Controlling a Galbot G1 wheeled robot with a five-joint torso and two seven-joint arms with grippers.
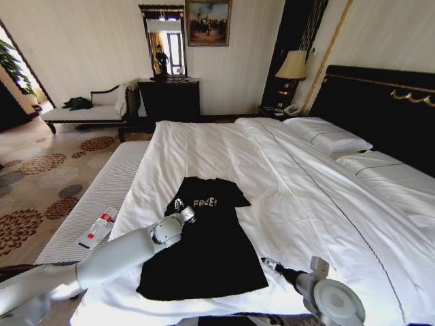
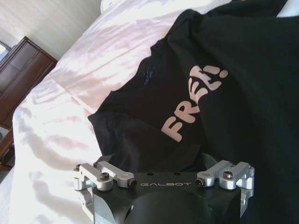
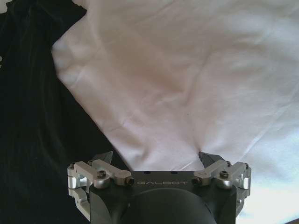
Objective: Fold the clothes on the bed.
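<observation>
The clothes [image 1: 211,261] are one black T-shirt with white "FREE!" lettering, spread flat on the white sheet of the bed [image 1: 306,204]. My left gripper [image 1: 181,206] is at the shirt's left shoulder, beside the lettering. In the left wrist view the left gripper [image 2: 159,161] is open, its fingers low over the black fabric [image 2: 243,116]. My right gripper [image 1: 266,260] is at the shirt's lower right hem. In the right wrist view the right gripper [image 3: 155,156] is open and straddles the hem, one fingertip by the black cloth [image 3: 28,116], the other on the sheet.
A clear bottle with a red label [image 1: 98,227] lies on the white ribbed edge left of the bed. Pillows [image 1: 329,139] and a dark headboard [image 1: 380,102] are at the right. A chaise [image 1: 88,109], dresser [image 1: 170,98] and lamp [image 1: 292,68] stand behind.
</observation>
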